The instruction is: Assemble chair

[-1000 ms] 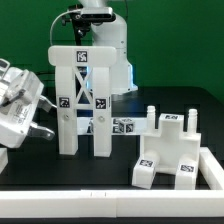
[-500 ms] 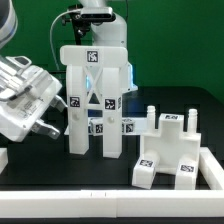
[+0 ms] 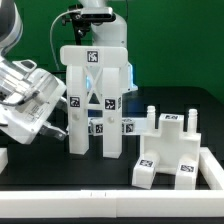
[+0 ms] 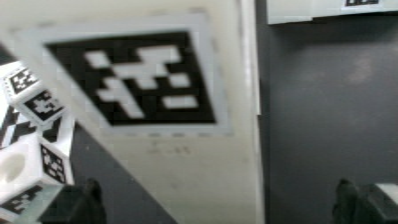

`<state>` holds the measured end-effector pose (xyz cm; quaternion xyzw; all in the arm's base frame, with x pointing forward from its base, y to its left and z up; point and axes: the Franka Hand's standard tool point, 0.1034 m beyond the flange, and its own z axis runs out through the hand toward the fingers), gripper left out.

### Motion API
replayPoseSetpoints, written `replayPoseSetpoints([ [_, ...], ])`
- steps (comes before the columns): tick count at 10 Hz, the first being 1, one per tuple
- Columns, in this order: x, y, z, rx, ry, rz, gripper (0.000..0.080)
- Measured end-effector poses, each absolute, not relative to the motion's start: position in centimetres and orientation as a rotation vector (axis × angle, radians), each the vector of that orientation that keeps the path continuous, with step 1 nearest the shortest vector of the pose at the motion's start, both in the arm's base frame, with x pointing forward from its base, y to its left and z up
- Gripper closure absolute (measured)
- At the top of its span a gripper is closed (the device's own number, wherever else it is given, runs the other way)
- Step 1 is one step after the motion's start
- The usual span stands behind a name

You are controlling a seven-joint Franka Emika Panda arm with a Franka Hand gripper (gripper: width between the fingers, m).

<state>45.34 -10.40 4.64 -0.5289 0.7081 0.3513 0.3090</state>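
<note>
White chair back (image 3: 97, 100) stood upright at mid-table, with the seat part (image 3: 170, 150) near it on the exterior view's right. Gripper (image 3: 58, 128) sat beside one leg (image 3: 72, 138), jaws open and empty, seemingly aligned to grasp it.

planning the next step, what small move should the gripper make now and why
Probably move the open gripper forward until its fingers straddle the back's post. In the wrist view its tagged post lies just beyond the open fingers, nearer one of them, so nothing is gripped yet. The back stands upright, apart from the seat, and likely needs a firm hold before it is carried there.
</note>
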Motion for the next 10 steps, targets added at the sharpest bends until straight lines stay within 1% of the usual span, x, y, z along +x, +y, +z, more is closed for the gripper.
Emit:
replayPoseSetpoints([
  [2, 46.28, -9.65, 5.11, -1.397, 1.872, 0.941, 0.0151],
  [4, 46.31, -9.63, 5.06, -1.395, 1.873, 0.942, 0.0163],
  [5, 46.30, -9.63, 5.05, -1.395, 1.873, 0.942, 0.0331],
  [6, 46.31, -9.64, 5.05, -1.394, 1.873, 0.942, 0.0518],
  [10, 46.31, -9.69, 5.05, -1.394, 1.873, 0.941, 0.0515],
])
